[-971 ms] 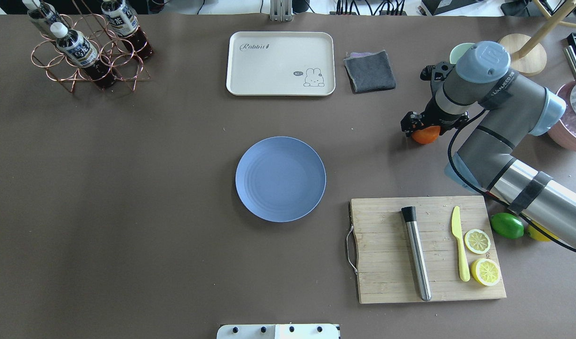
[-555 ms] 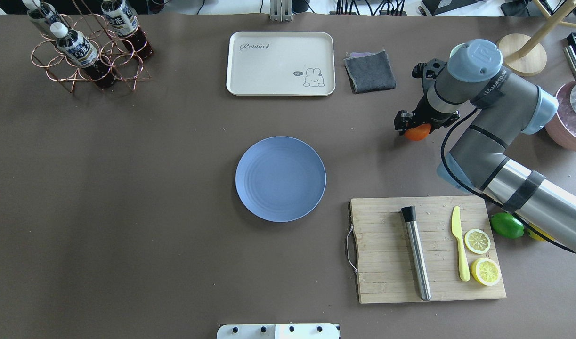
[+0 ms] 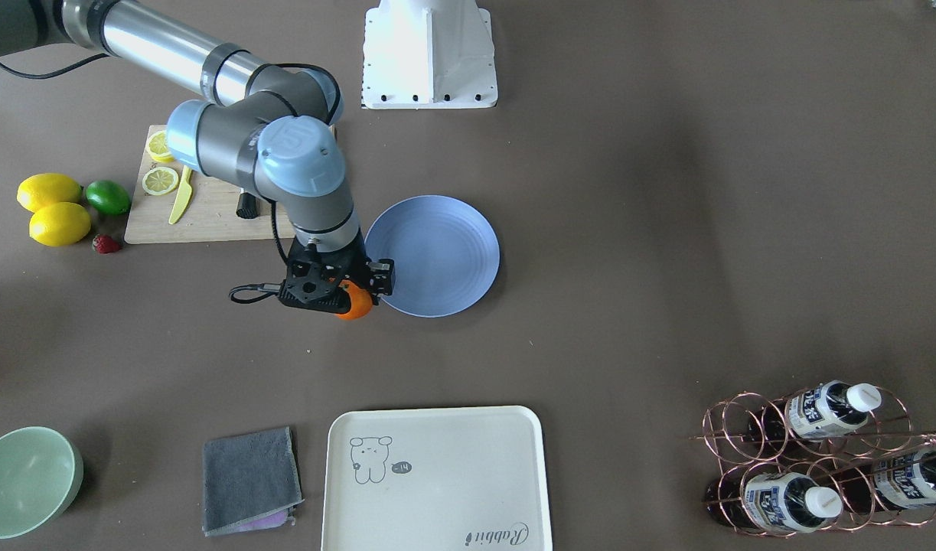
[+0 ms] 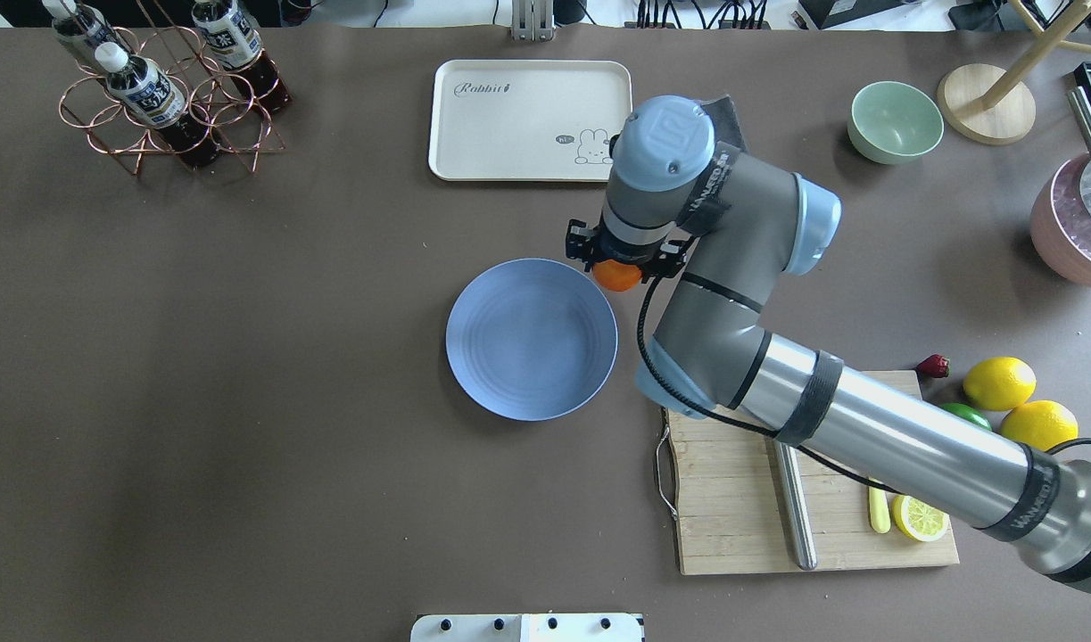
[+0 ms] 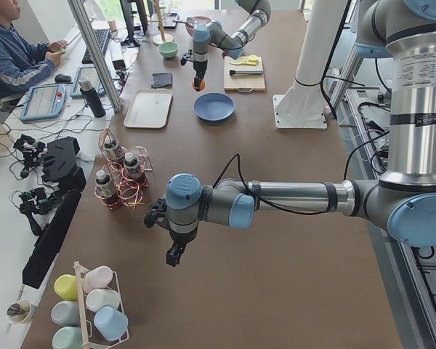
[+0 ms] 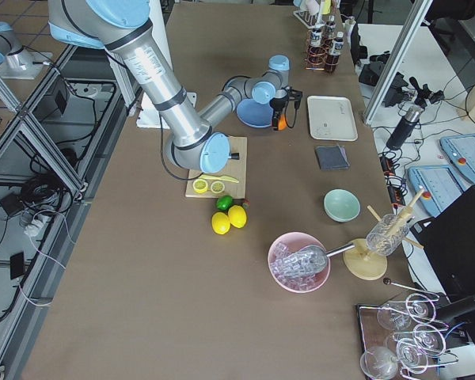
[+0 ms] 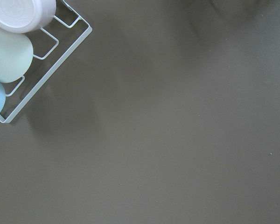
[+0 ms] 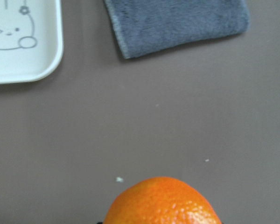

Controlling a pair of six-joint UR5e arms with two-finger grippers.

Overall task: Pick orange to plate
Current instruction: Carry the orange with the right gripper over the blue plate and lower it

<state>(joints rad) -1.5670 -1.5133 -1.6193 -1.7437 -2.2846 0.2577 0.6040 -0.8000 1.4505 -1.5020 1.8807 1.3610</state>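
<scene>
The orange (image 4: 617, 275) hangs above the table just outside the far-right rim of the periwinkle plate (image 4: 532, 339). My right gripper (image 4: 619, 266) is shut on it. In the front-facing view the orange (image 3: 354, 302) sits beside the plate (image 3: 437, 256) edge, under the right gripper (image 3: 345, 295). The right wrist view shows the orange (image 8: 163, 200) at the bottom, over bare table. My left gripper (image 5: 176, 254) appears only in the exterior left view, far from the plate, and I cannot tell its state.
Past the plate lie the cream tray (image 4: 532, 120) and a grey cloth (image 3: 249, 478). A mint bowl (image 4: 895, 120) and a pink bowl (image 4: 1071, 232) stand at the right. The cutting board (image 4: 732, 499), lemons (image 4: 1000, 382) and a lime (image 4: 960, 412) are near right. A bottle rack (image 4: 161, 89) stands far left.
The right arm has carried the orange leftward from the table's right side to the plate's far-right rim. The mint bowl, lemons and a strawberry are now uncovered.
</scene>
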